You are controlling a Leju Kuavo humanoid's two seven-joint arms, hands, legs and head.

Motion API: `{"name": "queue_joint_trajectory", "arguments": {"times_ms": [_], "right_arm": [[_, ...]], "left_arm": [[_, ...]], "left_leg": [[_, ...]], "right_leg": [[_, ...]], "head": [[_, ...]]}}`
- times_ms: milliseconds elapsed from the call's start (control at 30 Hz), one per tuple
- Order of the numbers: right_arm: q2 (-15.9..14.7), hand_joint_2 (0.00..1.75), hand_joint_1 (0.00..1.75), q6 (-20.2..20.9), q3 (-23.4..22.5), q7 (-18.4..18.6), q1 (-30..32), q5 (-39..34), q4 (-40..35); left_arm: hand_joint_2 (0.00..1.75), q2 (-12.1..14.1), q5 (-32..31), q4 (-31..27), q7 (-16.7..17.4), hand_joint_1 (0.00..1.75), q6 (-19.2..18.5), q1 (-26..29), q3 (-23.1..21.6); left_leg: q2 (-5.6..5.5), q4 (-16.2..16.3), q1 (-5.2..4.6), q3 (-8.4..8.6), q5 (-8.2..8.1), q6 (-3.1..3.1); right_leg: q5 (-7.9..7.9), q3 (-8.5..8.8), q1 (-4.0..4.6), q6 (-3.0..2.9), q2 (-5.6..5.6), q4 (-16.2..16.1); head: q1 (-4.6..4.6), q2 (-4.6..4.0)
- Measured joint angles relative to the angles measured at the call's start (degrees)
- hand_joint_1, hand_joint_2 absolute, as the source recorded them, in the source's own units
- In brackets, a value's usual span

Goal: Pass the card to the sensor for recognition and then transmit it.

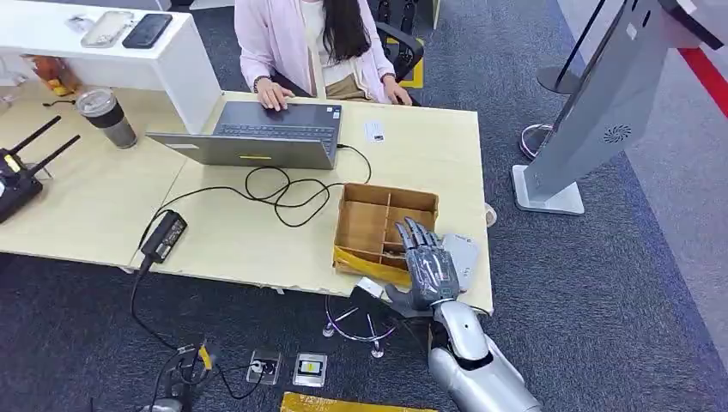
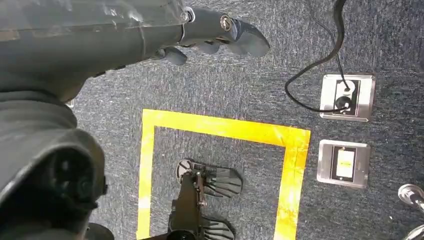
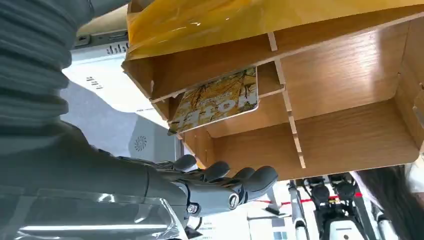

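A card (image 3: 217,100) with a yellow autumn picture leans in a near compartment of the wooden divider box (image 1: 378,225) at the table's front right. My right hand (image 1: 427,262) hovers over the box's near right corner, fingers stretched forward and apart, holding nothing. In the right wrist view its fingers (image 3: 235,182) lie just short of the card without touching it. A flat grey sensor pad (image 1: 464,256) lies on the table right beside the box, partly under my hand. My left hand (image 2: 215,32) hangs over the carpet, fingers loose and empty.
A person sits at the far side typing on a laptop (image 1: 257,137), whose cable (image 1: 283,190) loops to a power brick (image 1: 165,236). A small white card (image 1: 374,130) lies near the laptop. A grey kiosk (image 1: 592,112) stands right of the table. Yellow tape (image 2: 220,130) marks the floor.
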Motion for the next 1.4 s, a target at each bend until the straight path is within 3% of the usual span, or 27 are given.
{"name": "queue_joint_trajectory", "arguments": {"times_ms": [333,367,467,567,933,967,1000,1200,1233,1267,1300,1400], "right_arm": [[-0.1,1.75,0.0,-2.3,-0.1,2.4,-0.1,3.9,1.3],[-0.1,1.75,0.1,-2.3,-0.2,2.6,-0.2,4.4,1.5],[-0.1,1.75,0.16,-2.3,-1.0,2.6,-0.8,5.4,2.0],[-0.1,1.75,0.0,-2.0,-1.8,1.9,-1.2,5.8,2.4],[0.1,1.75,0.0,-0.7,-3.9,0.3,-1.4,6.6,2.4],[0.1,1.75,1.54,-0.5,-3.9,0.4,-1.4,6.6,2.4],[0.1,1.75,1.75,-0.4,-4.0,0.4,-1.4,6.6,2.4],[0.1,1.75,1.75,0.7,-4.3,-0.7,-1.4,5.4,2.2],[0.1,1.75,1.52,0.8,-4.3,-0.7,-1.4,5.3,2.2],[0.1,1.75,0.58,0.8,-4.3,-0.8,-1.4,5.2,2.1],[0.0,1.75,0.0,0.8,-4.4,-0.8,-1.3,5.2,1.9],[0.0,1.75,0.0,0.8,-4.6,-0.7,-1.3,5.2,1.7]], "left_arm": [[0.0,-0.1,0.0,0.0,0.0,0.0,0.0,0.1,0.0],[0.0,-0.1,0.0,0.0,0.0,0.0,0.0,0.1,0.0],[0.0,-0.3,0.3,0.0,0.0,0.0,0.2,0.2,0.0],[0.0,-0.3,0.6,0.0,-0.1,0.0,0.2,0.3,0.0],[0.0,-0.3,1.3,0.0,-0.7,0.0,0.2,1.4,0.1],[0.0,-0.3,1.3,0.0,-0.7,0.0,0.2,1.4,0.1],[0.0,-0.2,1.3,0.0,-0.7,0.0,0.2,1.5,0.1],[0.0,-0.2,1.1,0.0,-0.8,0.0,0.1,1.5,0.1],[0.0,-0.2,1.1,0.0,-0.8,0.0,0.1,1.5,0.1],[0.0,-0.2,1.1,0.0,-0.8,0.0,0.1,1.5,0.1],[0.0,-0.2,1.0,0.0,-0.8,0.0,0.1,1.5,0.1],[0.0,-0.2,1.0,0.0,-0.8,0.0,0.1,1.6,0.1]], "left_leg": [[0.0,0.0,0.0,0.0,0.0,0.0],[0.0,0.0,0.0,0.0,0.0,0.0],[0.0,0.0,0.0,0.0,0.0,0.0],[0.0,0.0,0.0,0.0,0.0,0.0],[0.0,0.0,0.0,0.0,0.0,0.0],[0.0,0.0,0.0,0.0,0.0,0.0],[0.0,0.0,0.0,0.0,0.0,0.0],[0.0,0.0,0.0,0.0,0.0,0.0],[0.0,0.0,0.0,0.01,0.0,0.0],[0.0,0.0,0.0,0.0,0.0,0.0],[0.0,0.0,0.0,0.0,0.0,0.0],[0.0,0.0,0.0,0.0,0.0,0.0]], "right_leg": [[0.0,0.0,0.0,0.0,0.0,0.0],[0.0,0.0,0.0,0.0,0.0,0.0],[0.0,0.0,0.0,0.0,0.0,0.0],[0.0,0.01,0.0,0.0,0.0,0.0],[0.0,0.01,0.0,0.0,0.0,0.0],[0.0,0.01,0.0,0.0,0.0,0.0],[0.0,0.01,0.0,0.0,0.0,0.0],[0.0,0.01,0.0,0.0,0.0,0.0],[0.0,0.01,0.0,0.0,0.0,0.0],[0.0,0.01,0.0,0.0,0.0,0.0],[0.0,0.01,0.0,0.0,0.0,0.0],[0.0,0.01,0.0,0.0,0.0,0.0]], "head": [[-0.02,0.0],[0.0,0.0],[0.0,0.0],[-0.02,0.0],[0.0,0.0],[0.0,0.0],[-0.02,0.0],[-0.02,0.0],[0.0,0.0],[0.0,0.0],[0.0,0.0],[0.0,0.0]]}}
